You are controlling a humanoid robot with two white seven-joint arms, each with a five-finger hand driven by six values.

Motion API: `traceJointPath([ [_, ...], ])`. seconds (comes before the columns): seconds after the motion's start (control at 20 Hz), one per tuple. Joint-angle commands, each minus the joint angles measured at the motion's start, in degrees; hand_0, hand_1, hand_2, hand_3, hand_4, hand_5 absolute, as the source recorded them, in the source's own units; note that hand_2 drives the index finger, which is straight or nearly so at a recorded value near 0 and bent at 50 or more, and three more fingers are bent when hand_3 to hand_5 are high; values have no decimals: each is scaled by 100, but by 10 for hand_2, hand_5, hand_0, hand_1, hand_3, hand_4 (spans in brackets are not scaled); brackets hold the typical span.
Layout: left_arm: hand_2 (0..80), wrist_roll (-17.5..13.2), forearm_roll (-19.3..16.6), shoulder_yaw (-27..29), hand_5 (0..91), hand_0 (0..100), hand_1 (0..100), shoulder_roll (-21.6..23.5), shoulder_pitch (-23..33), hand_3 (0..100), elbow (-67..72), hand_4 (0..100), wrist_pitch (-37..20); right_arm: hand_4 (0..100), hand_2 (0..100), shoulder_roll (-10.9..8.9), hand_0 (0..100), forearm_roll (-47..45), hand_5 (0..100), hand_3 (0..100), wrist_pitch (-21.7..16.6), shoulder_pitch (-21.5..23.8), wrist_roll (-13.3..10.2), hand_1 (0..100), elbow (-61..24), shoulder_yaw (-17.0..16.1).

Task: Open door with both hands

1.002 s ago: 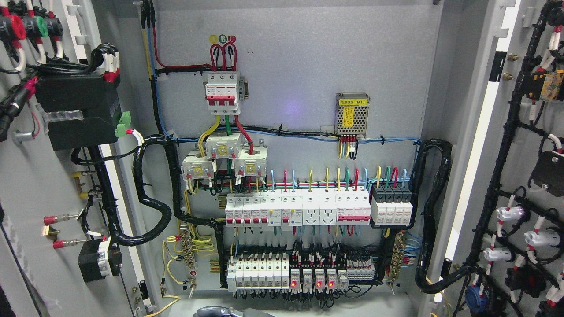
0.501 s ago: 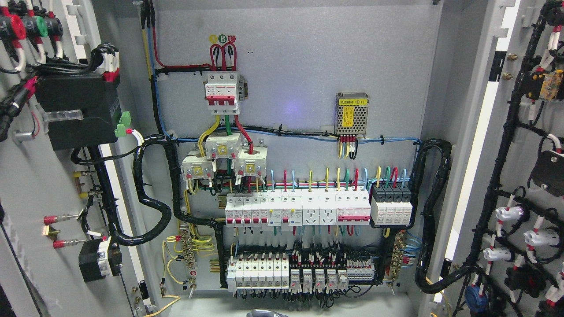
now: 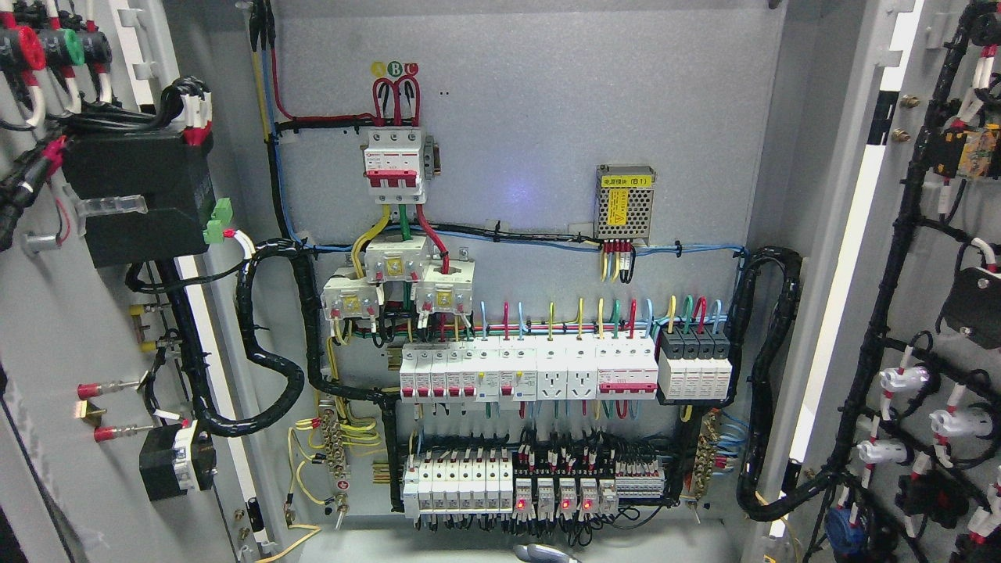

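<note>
The electrical cabinet [image 3: 532, 117] fills the view, with both of its doors swung wide. The left door [image 3: 55, 352] stands open from 7 to 11 o'clock, inner face showing, carrying a black box [image 3: 133, 195] and a looped black cable bundle [image 3: 266, 344] running toward the back panel. The right door [image 3: 938, 313] stands open from 1 to 5 o'clock, its inner face lined with black wiring and white connectors [image 3: 903, 381].

On the grey back panel, a red-and-white main breaker [image 3: 395, 166] sits at 11 o'clock of centre, fed by red wires from above. A perforated metal power supply [image 3: 625, 202] with a yellow label sits at 1 o'clock. Three white transformer blocks [image 3: 399, 281] cluster just below the breaker. Below centre, a row of white breakers and sockets [image 3: 532, 371] spans the rail, ending in a black-topped module [image 3: 694, 363] at its right. At 6 o'clock a lower row of terminals and relays [image 3: 532, 481] shows small red lights.

At the very bottom edge, 6 o'clock, a small grey piece of a hand [image 3: 543, 554] peeks in; which arm it belongs to and whether its fingers are spread or curled cannot be told.
</note>
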Motion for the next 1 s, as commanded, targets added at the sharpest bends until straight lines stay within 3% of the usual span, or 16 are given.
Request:
traceJointPath([
  [0.0,0,-5,-21,-216,0,0,0,288,34,0,-1402,0,-237,0,0,-214,191,-2,0,0,-336,569,25,0,-442,-608],
  [0.2,0,-5,-21,-128,0,0,0,165,34,0,-1745,0,-254,0,0,-215,191,-2,0,0,-1039,939,16,0,-442,-888],
  [0.4,0,-5,-30,-93,0,0,0,-238,-10,0,-1860,0,-465,0,0,-215,191,-2,0,0,-1452,1255,8,0,-442,-1135],
  [0.65,0,-5,-30,144,0,0,0,-775,-97,0,-1860,0,-571,0,0,-206,191,-2,0,0,-2366,1642,-28,0,-425,-1302],
  [0.75,0,-5,-30,180,0,0,0,-951,-150,0,-1860,0,-580,0,0,-206,190,-20,0,0,-2587,1765,-36,0,-416,-1381],
  [0.95,0,-5,-30,390,0,0,0,-1074,-431,0,-1869,0,-931,0,0,-197,191,-37,0,0,-2815,1932,-36,0,-425,-1855],
])
